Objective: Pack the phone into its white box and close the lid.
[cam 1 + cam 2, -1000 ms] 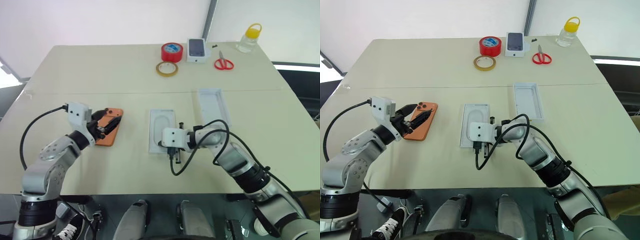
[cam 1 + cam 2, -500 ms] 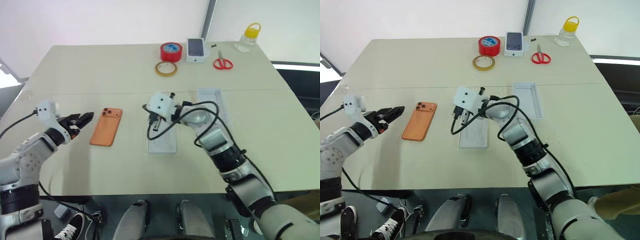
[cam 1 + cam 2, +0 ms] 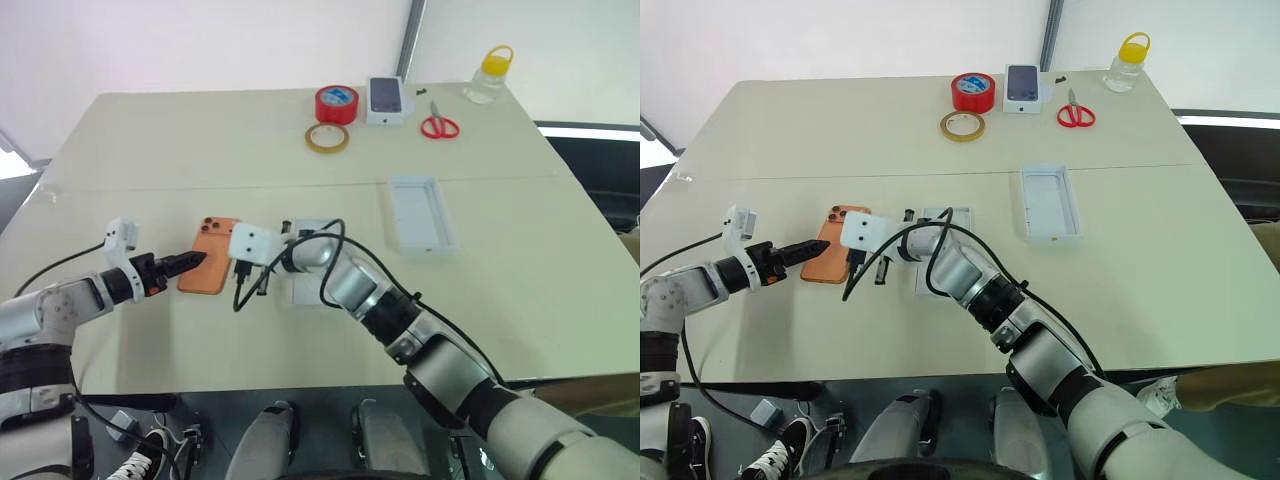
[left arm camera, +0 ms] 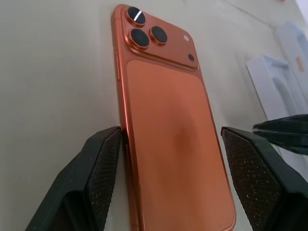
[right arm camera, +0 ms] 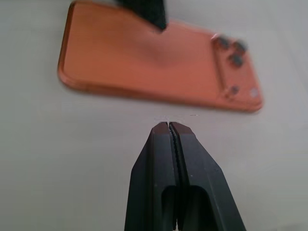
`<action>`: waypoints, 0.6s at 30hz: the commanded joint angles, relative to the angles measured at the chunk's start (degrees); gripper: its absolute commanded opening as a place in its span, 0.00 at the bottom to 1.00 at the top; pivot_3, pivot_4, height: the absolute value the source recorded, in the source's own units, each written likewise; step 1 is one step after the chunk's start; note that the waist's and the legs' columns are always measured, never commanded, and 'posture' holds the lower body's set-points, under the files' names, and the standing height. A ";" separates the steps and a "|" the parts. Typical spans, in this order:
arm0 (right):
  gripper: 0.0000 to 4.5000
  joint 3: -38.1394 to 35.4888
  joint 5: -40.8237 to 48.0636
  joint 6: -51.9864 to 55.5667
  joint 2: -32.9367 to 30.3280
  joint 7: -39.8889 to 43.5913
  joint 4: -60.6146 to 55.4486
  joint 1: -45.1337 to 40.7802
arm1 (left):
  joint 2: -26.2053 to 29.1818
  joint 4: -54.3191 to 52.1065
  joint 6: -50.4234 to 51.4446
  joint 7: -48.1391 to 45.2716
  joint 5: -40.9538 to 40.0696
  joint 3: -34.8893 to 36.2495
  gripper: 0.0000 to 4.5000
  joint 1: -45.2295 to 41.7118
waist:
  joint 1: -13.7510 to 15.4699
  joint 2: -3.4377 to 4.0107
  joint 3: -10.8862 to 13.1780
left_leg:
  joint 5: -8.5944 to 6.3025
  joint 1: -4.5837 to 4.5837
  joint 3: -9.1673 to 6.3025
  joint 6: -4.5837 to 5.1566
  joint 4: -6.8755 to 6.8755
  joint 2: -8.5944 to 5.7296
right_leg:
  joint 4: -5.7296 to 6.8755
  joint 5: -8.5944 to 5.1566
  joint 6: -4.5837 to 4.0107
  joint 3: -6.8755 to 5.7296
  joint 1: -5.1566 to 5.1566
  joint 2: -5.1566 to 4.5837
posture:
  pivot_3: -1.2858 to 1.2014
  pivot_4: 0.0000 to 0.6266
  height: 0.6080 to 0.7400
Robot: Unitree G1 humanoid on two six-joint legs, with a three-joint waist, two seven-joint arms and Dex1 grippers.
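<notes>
Straddling the phone (image 4: pixel 168 125), which lies camera-side up and flat on the worktop (image 3: pixel 200 140), the left pincer (image 4: pixel 166 178) stands spread, 1 pad at each long edge. Just right, the right pincer (image 5: pixel 168 129) hangs pressed together beside the phone. Further right sit the box (image 3: pixel 940 262) and the lid (image 3: pixel 1048 202). Closing now could skid the slim phone, or knock the crowding right pincer.

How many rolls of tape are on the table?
2. A red roll stands at the far edge beside the small white carton; a yellowish roll lies flat just in front of it. None seems hidden.
</notes>
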 commanded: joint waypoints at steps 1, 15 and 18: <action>0.01 0.77 -1.20 0.79 2.15 0.36 1.74 -2.95 | -1.10 0.45 0.45 -2.45 2.58 -4.70 0.78 1.44 | -0.07 0.11 -0.07 | 0.00 0.01 0.00 0.00 0.00 0.00 | 0.00 0.00 0.00 0.01 0.00 0.00 | 0.52 0.24 1.00; 0.01 0.47 -2.89 -1.89 2.76 -1.13 6.12 -3.37 | -9.96 -4.16 8.45 -1.39 0.16 -4.12 0.78 0.60 | 0.50 0.52 -0.56 | -0.11 0.14 0.00 0.21 -0.03 -0.09 | -0.03 -0.01 0.01 0.02 0.17 -0.07 | 0.52 0.24 1.00; 0.01 0.55 -2.99 -2.12 2.40 -0.78 5.99 -3.11 | -10.63 -3.48 10.35 -1.47 -0.21 -2.99 0.78 -0.23 | 0.55 0.52 -0.60 | -0.11 0.15 0.00 0.21 -0.03 -0.10 | -0.03 -0.01 0.01 0.01 0.18 -0.07 | 0.52 0.24 1.00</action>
